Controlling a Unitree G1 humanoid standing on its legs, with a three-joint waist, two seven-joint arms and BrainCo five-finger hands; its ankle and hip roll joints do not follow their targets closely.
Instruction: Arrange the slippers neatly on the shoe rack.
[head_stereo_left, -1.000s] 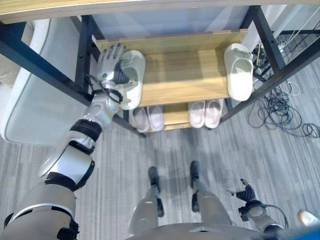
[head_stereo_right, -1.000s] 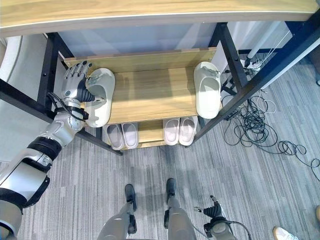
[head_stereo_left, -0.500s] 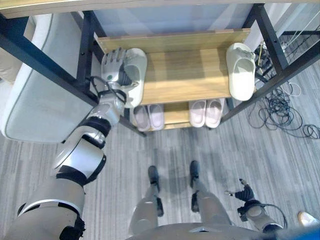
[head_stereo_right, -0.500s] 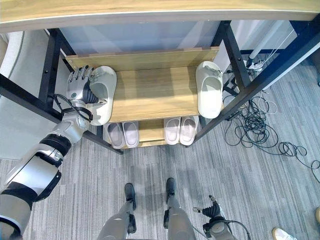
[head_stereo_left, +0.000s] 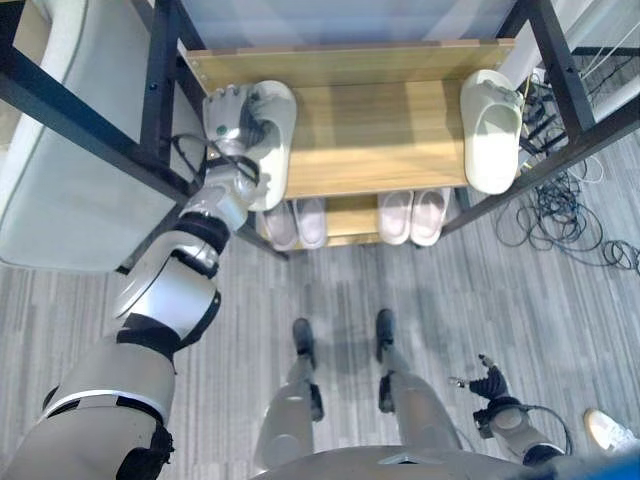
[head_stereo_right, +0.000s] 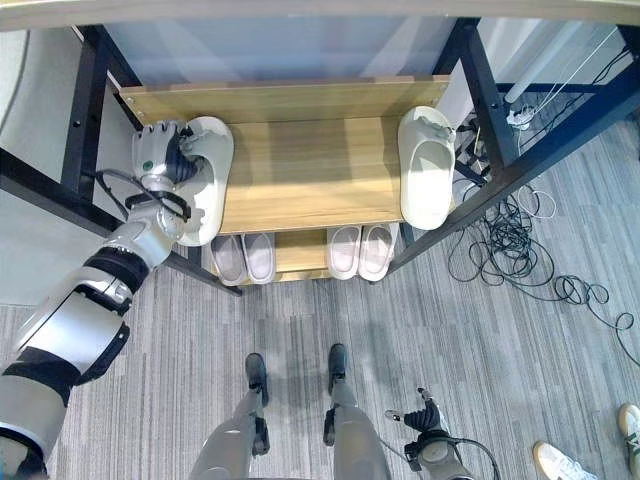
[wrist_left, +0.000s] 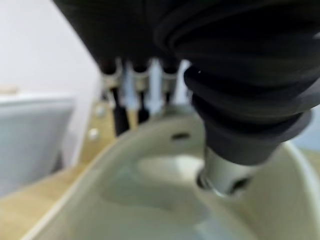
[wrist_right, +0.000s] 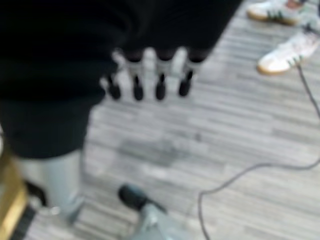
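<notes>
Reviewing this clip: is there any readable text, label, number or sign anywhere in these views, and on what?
None can be read. The cream slipper under the left hand, the other cream slipper, the pale pairs on the lower shelf and the shoe rack show no print.

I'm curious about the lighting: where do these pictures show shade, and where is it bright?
Left eye view: the upper shelf is evenly lit, without harsh glare; the slipper pairs below it lie in its shade. Left wrist view: the left hand looms dark over the pale slipper, which stays bright.
</notes>
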